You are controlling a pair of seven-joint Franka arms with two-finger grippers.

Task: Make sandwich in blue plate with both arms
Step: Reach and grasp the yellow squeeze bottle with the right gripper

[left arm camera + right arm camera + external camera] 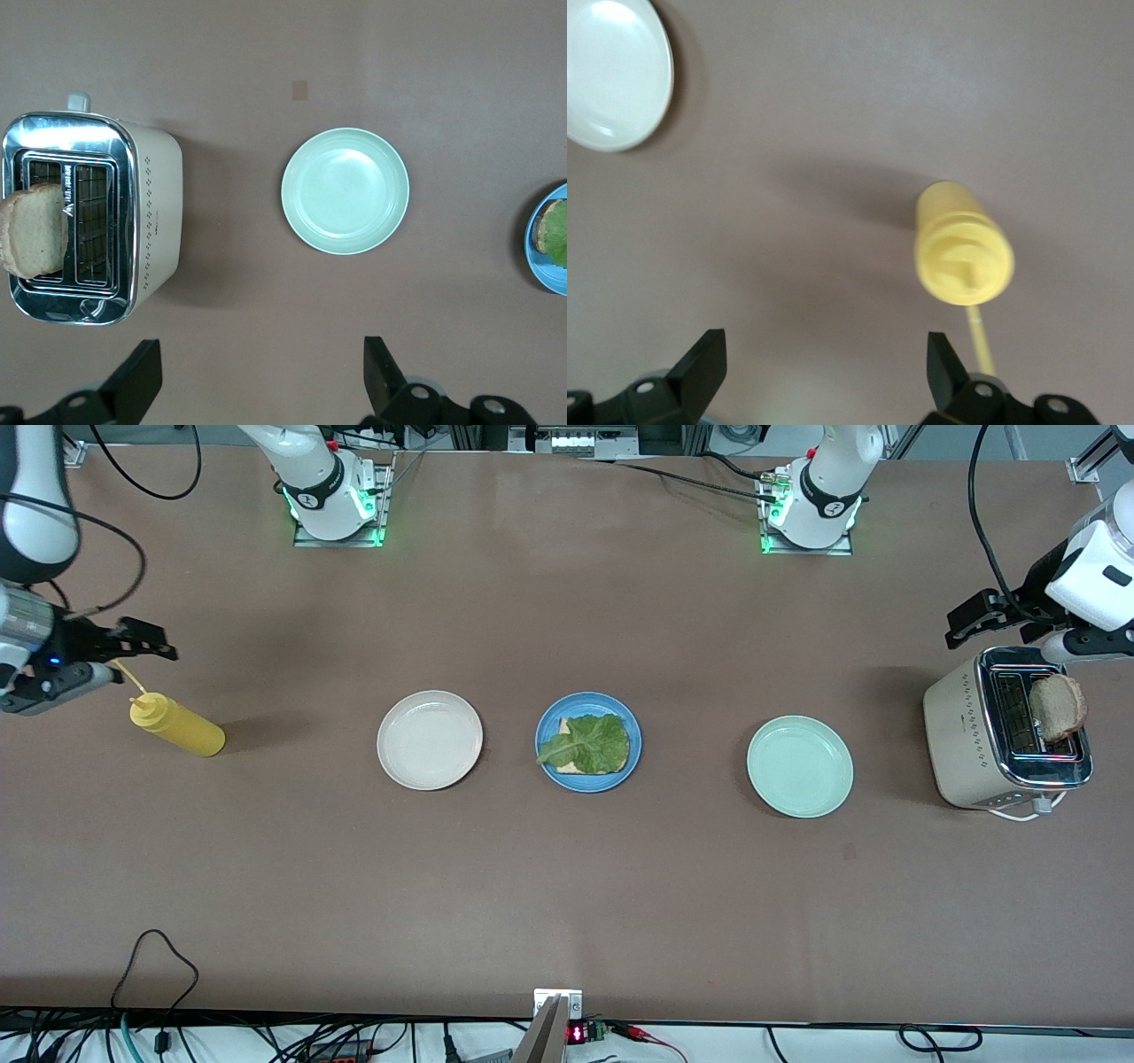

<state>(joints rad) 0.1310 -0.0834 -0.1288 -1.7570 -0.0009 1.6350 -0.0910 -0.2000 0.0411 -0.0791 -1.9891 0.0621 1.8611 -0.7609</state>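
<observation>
Blue plate (588, 741) midway between grippers

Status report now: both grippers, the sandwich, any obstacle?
Left gripper open, above the toaster. Right gripper open, above the mustard bottle. Blue plate: bread and lettuce. Second slice in toaster.

Bare brown surface (567, 895) lies between the three plates w/ wide gaps. A toaster (992, 735) w/ bread (1059, 707) sticking up blocks the left arm's end; a yellow bottle (177, 726) stands at the right arm's end.
</observation>
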